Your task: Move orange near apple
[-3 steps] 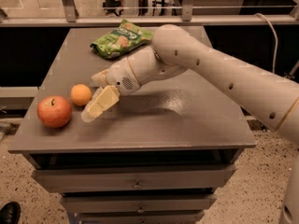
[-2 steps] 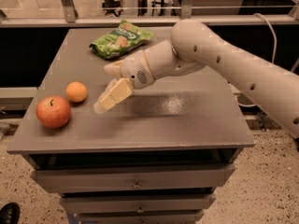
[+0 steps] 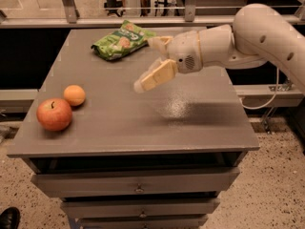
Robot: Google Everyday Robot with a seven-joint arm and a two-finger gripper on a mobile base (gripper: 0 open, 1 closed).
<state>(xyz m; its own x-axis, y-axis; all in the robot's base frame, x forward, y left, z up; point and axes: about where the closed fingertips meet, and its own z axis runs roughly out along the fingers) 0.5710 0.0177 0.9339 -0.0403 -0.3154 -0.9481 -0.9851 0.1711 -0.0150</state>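
Grey cabinet top (image 3: pixel 200 128) carries the orange (image 3: pixel 74 95) just beside the apple (image 3: pixel 54 114), near its left edge in the picture. The gripper (image 3: pixel 145 63) hangs well apart to their right, jaws apart and empty.

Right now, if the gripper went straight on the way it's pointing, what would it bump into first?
Probably the bare table, just right of the orange. The gripper hangs above mid-table, pointing down-left; depth is hard to judge.
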